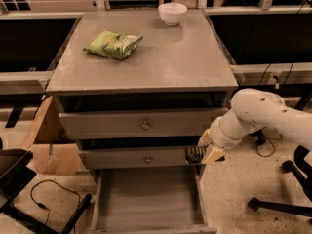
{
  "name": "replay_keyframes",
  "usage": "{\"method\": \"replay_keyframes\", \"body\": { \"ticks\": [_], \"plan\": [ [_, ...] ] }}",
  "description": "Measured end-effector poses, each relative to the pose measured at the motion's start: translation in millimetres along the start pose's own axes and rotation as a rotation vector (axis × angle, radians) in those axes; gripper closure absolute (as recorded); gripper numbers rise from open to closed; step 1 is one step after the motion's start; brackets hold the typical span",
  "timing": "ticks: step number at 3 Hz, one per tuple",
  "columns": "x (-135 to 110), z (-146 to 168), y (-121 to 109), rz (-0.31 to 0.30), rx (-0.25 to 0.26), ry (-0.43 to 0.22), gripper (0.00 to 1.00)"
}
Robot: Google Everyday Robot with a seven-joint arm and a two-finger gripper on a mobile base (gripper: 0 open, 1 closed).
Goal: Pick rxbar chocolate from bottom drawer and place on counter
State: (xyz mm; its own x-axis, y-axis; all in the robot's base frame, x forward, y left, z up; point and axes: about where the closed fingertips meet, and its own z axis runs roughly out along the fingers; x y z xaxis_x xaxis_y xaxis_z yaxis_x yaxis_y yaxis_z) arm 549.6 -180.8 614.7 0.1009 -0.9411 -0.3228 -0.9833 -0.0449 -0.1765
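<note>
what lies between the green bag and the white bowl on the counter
Only bare counter, in the camera view, between green bag and white bowl. The claw is lower, by the middle drawer, gripping the rxbar chocolate.

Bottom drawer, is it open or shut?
Open: the bottom drawer sticks out, floor showing. Gripper holds the bar above it.

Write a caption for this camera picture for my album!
Gripper holds the rxbar above the open bottom drawer, below the counter.
</note>
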Motion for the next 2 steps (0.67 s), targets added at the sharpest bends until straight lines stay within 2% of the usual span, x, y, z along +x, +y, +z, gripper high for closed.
{"method": "replay_keyframes", "body": {
  "ticks": [1, 2],
  "plan": [
    [-1.7, -46.5, -18.7, -0.002, 0.032, 0.047, 1.00],
    [-3.2, -105.3, -47.8, 0.015, 0.051, 0.088, 1.00]
  ]
}}
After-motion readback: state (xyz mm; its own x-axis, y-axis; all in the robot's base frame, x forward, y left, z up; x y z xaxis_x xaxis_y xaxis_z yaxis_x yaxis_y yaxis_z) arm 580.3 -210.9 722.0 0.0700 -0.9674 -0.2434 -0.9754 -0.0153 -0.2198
